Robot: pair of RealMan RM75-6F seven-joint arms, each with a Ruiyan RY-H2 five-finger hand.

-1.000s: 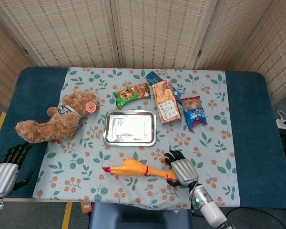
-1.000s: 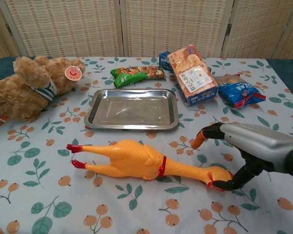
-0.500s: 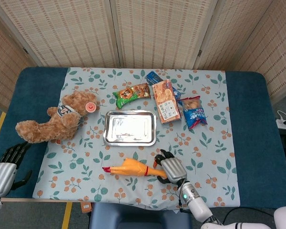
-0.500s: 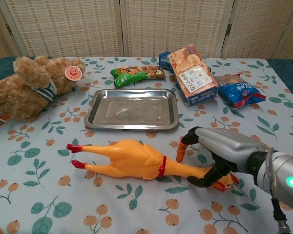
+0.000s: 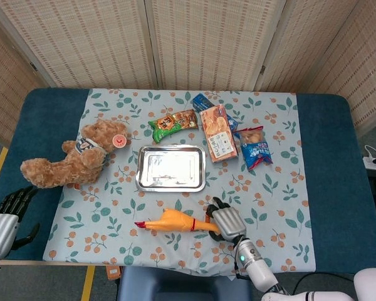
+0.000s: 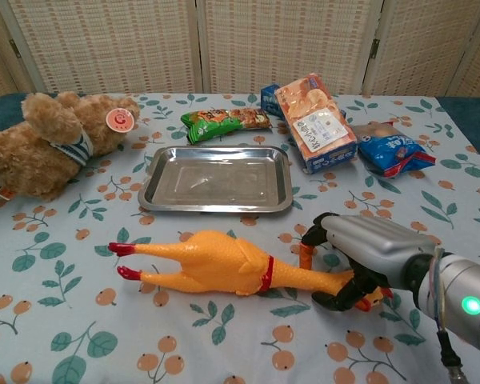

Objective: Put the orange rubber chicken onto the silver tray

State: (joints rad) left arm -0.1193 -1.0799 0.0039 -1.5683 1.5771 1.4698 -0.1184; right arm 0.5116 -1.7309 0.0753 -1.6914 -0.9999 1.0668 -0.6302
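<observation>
The orange rubber chicken (image 6: 224,264) lies on its side on the flowered cloth (image 6: 48,320), low in the middle of the chest view, red feet pointing to the left of the frame and its long neck running right. My right hand (image 6: 360,256) is curled around that neck near the head, thumb below and fingers (image 6: 308,240) above, pinching it against the counter (image 5: 329,175). The chicken's head is mostly hidden under my hand; only a bit of red and orange peeks out.

Just above the chicken, and apart from it, sits the silver tray (image 6: 216,202) with nothing on it. To the upper left lies a brown teddy bear (image 6: 48,140) with a round pink tag whose writing I cannot read. Above the tray lies a green snack packet (image 6: 224,122); to the right an orange biscuit box (image 6: 314,120) and a blue snack bag (image 6: 396,152), their print too small to read.

My left hand (image 5: 9,216) shows at the lower left edge of the head view, off the cloth, fingers spread and holding nothing.
</observation>
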